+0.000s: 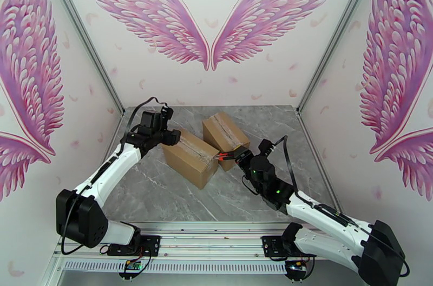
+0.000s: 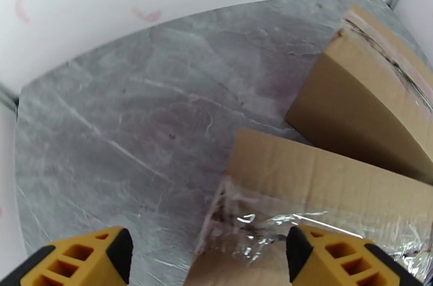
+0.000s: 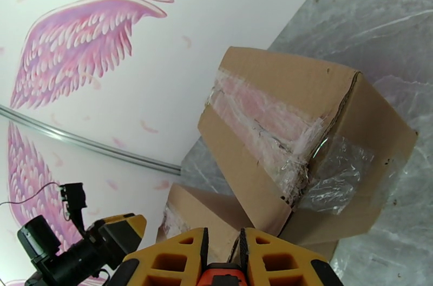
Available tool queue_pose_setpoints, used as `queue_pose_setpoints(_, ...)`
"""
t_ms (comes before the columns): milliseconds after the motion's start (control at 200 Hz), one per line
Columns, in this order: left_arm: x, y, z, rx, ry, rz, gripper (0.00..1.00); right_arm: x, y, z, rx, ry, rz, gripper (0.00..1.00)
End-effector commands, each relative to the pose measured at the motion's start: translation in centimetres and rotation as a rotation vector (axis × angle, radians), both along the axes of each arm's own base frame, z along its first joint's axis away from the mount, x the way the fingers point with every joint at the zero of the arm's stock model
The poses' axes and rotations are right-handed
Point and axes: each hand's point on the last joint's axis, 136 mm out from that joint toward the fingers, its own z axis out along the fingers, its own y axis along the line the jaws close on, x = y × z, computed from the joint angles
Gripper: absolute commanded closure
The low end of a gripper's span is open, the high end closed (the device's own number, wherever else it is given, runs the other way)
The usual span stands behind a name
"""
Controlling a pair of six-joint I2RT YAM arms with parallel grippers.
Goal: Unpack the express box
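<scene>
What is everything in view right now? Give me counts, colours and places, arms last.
boxes: two, brown cardboard, mid-table, side by side: near box, far box
clear tape: one strip per box, wrinkled, along the top seam
red tool: one, red, by the near box's right end, type unclear
table: one, grey marble
walls: three, white with pink wing mural, around the table
left arm: one, white and black, jaws open over the near box's left end
right arm: one, white and black, jaws shut on the red tool

left gripper (image 2: pixel 208 253), fingers apart, above taped box (image 2: pixel 325 173)
</scene>
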Motion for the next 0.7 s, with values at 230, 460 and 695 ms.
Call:
queue_pose_setpoints(230,-3.2,-0.6,-5.7,-0.291,0.251,0.083,0.33,-1.4,0.2,-0.6,0.074,0.013,-0.124,1.0)
queue_pose_setpoints(460,-4.6,-1.3,-7.1,-0.392,0.317,0.091,0.5,-2.0,0.4,-1.2,0.082,-0.004,-0.179,1.0)
queue_pose_setpoints(695,-5.5,-1.9,-7.4,-0.465,0.356,0.107,0.63,-1.9,2.0,-1.8,0.093,0.011,-0.159,1.0)
